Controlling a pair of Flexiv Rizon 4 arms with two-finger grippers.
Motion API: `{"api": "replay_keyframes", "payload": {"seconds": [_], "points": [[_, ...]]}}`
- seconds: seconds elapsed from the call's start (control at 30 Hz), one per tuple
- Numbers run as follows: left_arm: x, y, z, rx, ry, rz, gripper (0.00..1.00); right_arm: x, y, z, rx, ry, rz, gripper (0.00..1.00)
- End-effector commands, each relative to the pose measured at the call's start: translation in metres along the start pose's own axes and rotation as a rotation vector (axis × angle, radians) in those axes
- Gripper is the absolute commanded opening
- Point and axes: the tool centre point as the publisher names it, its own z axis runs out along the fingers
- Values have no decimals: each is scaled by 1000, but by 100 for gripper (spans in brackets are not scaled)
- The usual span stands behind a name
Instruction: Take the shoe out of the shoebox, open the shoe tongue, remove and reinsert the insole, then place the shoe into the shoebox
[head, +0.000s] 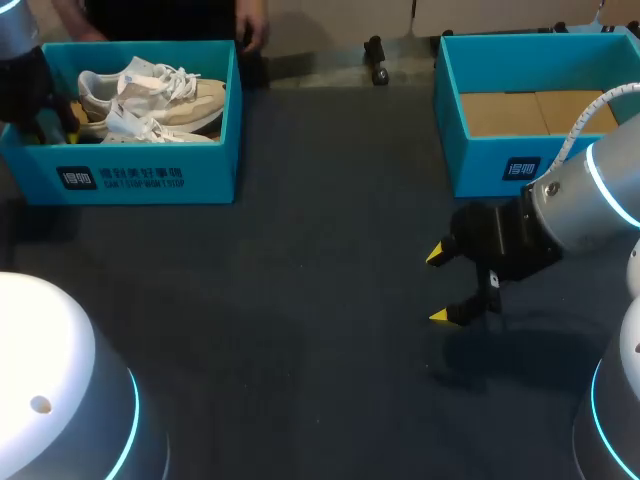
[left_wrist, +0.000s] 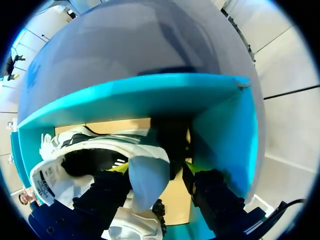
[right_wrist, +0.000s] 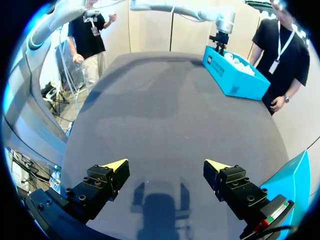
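Left jaws stood released astride the shoe (left_wrist: 147, 185) heel inside the shoebox (left_wrist: 150, 97); right jaws hung released over the counter (head: 300, 300). We advised clamping squarely before lifting.

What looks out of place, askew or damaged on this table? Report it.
Nothing spilled or damaged. The shoes lie crooked and overlapping in the left shoebox, laces loose. The left gripper sits at one shoe's heel; the right gripper hangs open above the table. The right shoebox holds no shoe.
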Motion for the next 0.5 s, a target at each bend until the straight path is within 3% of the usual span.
{"api": "replay_keyframes", "payload": {"seconds": [0.03,0.4,0.5], "points": [[-1,5,11,4,3,-6,64,2,-1,0,-1,-3,-1,100],[-3,8,28,-20,16,-4,61,2,-1,0,-1,-3,-1,100],[-3,7,31,-21,21,-2,51,2,-1,0,-1,-3,-1,100]]}}
